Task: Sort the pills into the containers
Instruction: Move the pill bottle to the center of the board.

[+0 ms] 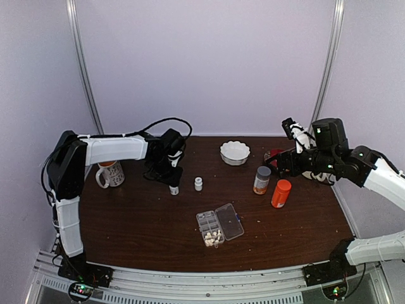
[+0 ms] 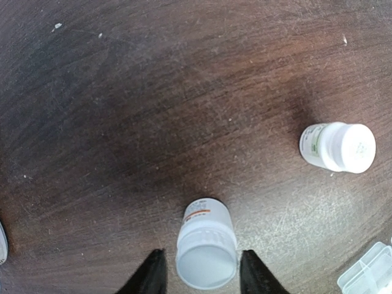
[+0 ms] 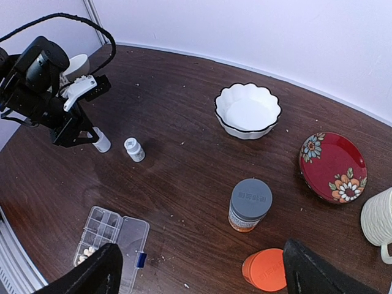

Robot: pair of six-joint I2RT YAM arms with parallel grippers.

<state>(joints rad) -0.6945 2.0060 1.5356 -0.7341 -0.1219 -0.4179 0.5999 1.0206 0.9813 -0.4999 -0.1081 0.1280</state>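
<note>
- The dark brown wooden tabletop (image 1: 126, 215) carries everything, with the crockery pushed to the back and the middle left for sorting.
- The white-and-black left arm (image 1: 114, 149) reaches over the back-left area. Its left end effector (image 2: 199, 278) points straight down so that the fingers can take a bottle by its sides.
- The left end effector is about half open and stands astride the small white plastic bottle with a white cap (image 2: 206, 251). A sliver of wood shows beside one finger, so I judge that it does not grip the bottle yet.
- The right arm (image 1: 354, 161) hangs high over the back-right corner. Its right end effector (image 3: 205, 272) is spread wide and holds nothing, and it seems parked out of the way.
- The white scalloped ceramic bowl (image 1: 235, 152) and the round red flowered plate (image 3: 332, 166) sit near the back wall, apart from the work.
- The orange plastic bottle (image 1: 281, 193) and the grey-capped amber bottle (image 1: 262, 180) stand upright close together on the right.
- The flat clear plastic organiser box (image 1: 209, 229) lies near the front centre with its lid folded open, so its cells can take pills from above.
- A second small white bottle (image 2: 338, 147) stands upright near the first but apart from it.
- The tiny cream-white pills (image 1: 212, 238) lie clustered in the cells at the near end of the box. The other cells look empty.
</note>
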